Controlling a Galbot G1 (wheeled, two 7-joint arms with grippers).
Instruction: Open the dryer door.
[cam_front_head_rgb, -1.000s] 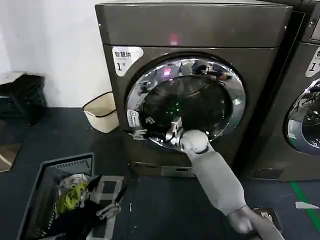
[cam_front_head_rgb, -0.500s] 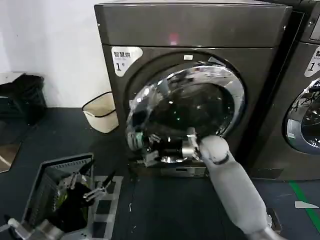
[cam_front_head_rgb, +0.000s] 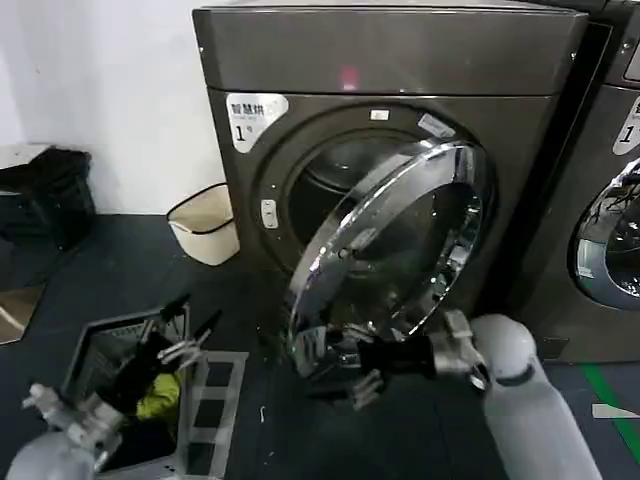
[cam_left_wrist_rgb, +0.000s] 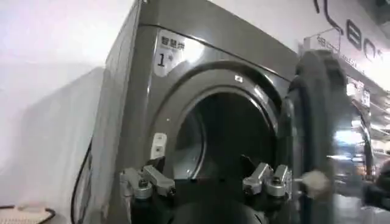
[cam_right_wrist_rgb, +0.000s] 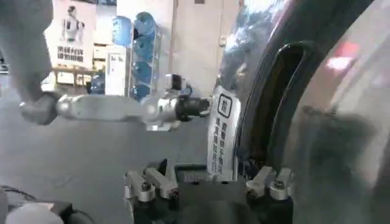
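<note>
The large round dryer door with its wide chrome ring and dark tinted glass (cam_front_head_rgb: 395, 250) stands swung well out from the dark grey dryer cabinet (cam_front_head_rgb: 380, 60), hinged at its 3 o'clock side, with its free edge hanging forward at about 7 o'clock of the opening. The dark drum mouth (cam_front_head_rgb: 340, 175) is exposed behind it, and in the left wrist view the opening (cam_left_wrist_rgb: 228, 137) shows plainly beside the door's dark inner face (cam_left_wrist_rgb: 317, 122).

The right gripper (cam_front_head_rgb: 335, 365) sits at the door's lower free edge, at roughly 6 o'clock of the chrome ring; whether its fingers clamp the rim or lie spread I cannot tell. The left gripper (cam_front_head_rgb: 185, 340) hangs low at about 8 o'clock of the machine, over a dark mesh basket (cam_front_head_rgb: 100, 350), its fingers spread and empty.

By my judgement the task is largely done: the latch is released and the door roughly half open. What remains is a little more swing.
</note>
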